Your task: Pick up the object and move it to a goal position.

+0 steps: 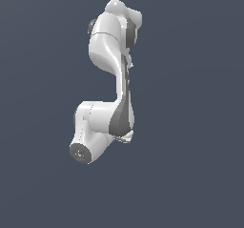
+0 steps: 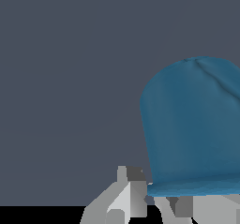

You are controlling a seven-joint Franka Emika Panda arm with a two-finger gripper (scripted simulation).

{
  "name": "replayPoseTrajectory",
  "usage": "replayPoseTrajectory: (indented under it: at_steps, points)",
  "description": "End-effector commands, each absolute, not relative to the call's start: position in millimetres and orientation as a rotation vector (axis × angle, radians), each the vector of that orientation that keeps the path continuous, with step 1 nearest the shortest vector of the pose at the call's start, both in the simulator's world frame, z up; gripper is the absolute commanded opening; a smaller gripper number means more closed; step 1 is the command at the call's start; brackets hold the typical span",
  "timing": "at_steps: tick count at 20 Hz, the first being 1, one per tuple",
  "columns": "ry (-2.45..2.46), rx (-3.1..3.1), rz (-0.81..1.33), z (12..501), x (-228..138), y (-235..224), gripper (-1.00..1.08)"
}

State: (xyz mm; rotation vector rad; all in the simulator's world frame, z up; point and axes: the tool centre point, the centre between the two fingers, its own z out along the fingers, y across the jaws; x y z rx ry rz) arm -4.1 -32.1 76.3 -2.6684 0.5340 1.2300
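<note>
Grey finger parts of the gripper [image 2: 154, 204] sit closest to the wrist camera, and the blue cup [image 2: 197, 134] fills the space right against them, its rim edge meeting the fingers [image 2: 124, 195]. One finger shows clearly beside the cup; the other is mostly hidden behind the cup's rim, so the claw appears to be clenched on the cup, though the contact on the far side cannot be seen outright. Beyond the cup there is only a flat dark grey backdrop, with no surface, shadow or marker to place it against. In the exterior view the white robot arm [image 1: 112, 79] is folded, seen from an odd angle against the same plain backdrop, and only a small piece of the claw shows there, beside the lower link: the cup is hidden behind the arm's own links. Judged from these pictures, the pick seems to be done, since the cup rides right at the fingers and nothing under it is visible. What remains is carrying it to the goal position, and no goal marker appears in either view, so how near the cup is to that place cannot be told. The grasp looks off-centre relative to the fingers, with most of the cup lying to one side of them, which could let it slip during travel.
</note>
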Motion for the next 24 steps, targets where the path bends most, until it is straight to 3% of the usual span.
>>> replayPoseTrajectory:
  at_steps: [1, 24]
  points:
    - [0.533, -2.67, 1.227, 81.1, -5.2, -23.8, -1.0]
    - [0.533, -2.671, 1.229, 160.5, -39.0, 160.7, -1.0]
